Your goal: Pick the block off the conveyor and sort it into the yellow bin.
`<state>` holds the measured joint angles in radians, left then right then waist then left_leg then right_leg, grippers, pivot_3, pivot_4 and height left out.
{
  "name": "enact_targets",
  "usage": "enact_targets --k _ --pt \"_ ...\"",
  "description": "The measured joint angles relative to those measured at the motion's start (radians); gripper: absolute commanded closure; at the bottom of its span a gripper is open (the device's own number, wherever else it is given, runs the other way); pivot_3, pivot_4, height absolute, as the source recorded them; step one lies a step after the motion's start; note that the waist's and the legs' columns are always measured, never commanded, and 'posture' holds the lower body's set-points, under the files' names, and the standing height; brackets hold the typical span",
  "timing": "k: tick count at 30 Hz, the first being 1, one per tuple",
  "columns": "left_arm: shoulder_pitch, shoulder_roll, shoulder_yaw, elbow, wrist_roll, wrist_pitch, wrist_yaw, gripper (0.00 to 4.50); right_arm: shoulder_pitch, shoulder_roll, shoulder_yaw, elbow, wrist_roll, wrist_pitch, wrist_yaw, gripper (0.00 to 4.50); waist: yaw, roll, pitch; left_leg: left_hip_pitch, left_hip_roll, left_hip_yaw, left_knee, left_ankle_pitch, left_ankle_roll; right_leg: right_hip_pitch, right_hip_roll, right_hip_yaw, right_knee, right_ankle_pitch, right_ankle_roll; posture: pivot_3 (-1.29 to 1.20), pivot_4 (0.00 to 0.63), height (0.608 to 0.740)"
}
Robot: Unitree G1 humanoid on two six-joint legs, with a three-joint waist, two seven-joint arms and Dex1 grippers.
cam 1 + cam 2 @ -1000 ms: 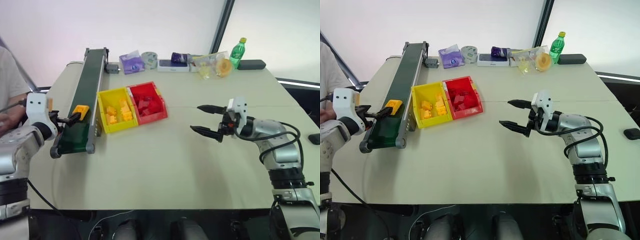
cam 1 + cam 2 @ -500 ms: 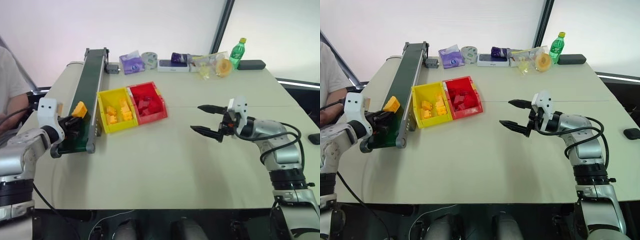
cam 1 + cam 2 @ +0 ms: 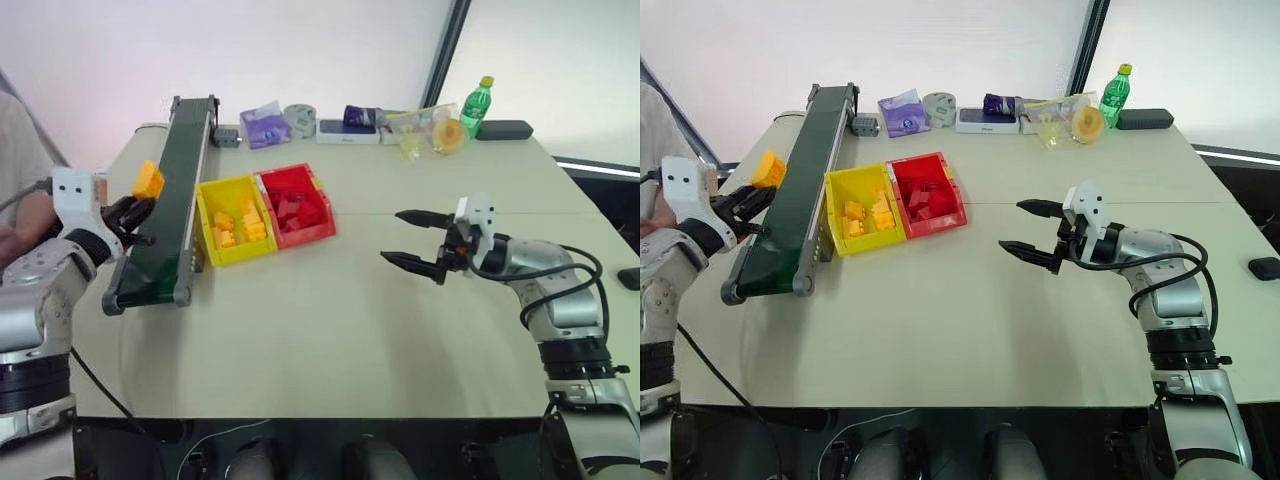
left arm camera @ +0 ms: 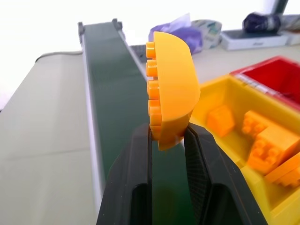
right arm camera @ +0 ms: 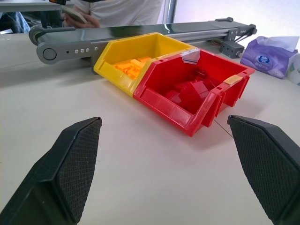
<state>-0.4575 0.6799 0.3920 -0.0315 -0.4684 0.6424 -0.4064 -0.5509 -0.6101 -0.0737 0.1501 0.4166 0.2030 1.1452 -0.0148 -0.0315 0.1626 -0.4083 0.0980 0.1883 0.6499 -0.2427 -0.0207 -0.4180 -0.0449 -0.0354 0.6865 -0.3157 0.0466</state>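
Note:
My left gripper is shut on the yellow-orange studded block and holds it in the air just above the near part of the conveyor, at its left rail. In the left wrist view the block stands on edge between the two black fingers, studs to one side. The yellow bin, with several yellow bricks in it, sits right of the belt, touching it. My right gripper hovers open and empty over the table's right middle, pointing toward the bins.
A red bin with red bricks adjoins the yellow bin on its right. A green bottle, a purple packet and other clutter line the far edge. A person sits at the left edge.
The left gripper closed on the block on the belt, then lifted it off the belt. The right arm kept still.

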Motion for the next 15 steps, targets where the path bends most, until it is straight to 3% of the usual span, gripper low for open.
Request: enact_targets --k 8,15 --pt "-0.115 -0.162 -0.116 0.032 0.051 -0.001 0.102 4.06 -0.006 0.003 -0.013 -0.014 0.028 0.01 -0.012 0.0 0.002 0.0 0.0 0.0 -0.002 0.0 0.001 0.0 0.0 0.001 0.001 0.0 0.0 0.0 0.0 0.0 0.15 0.74" --pt "-0.165 -0.23 -0.188 0.181 0.135 -0.036 0.145 4.06 0.001 0.002 -0.022 -0.047 0.048 0.029 -0.036 0.0 -0.002 0.0 0.0 0.0 -0.001 0.0 0.001 0.0 0.0 0.0 0.001 0.0 0.0 0.0 0.0 0.0 0.15 0.74"
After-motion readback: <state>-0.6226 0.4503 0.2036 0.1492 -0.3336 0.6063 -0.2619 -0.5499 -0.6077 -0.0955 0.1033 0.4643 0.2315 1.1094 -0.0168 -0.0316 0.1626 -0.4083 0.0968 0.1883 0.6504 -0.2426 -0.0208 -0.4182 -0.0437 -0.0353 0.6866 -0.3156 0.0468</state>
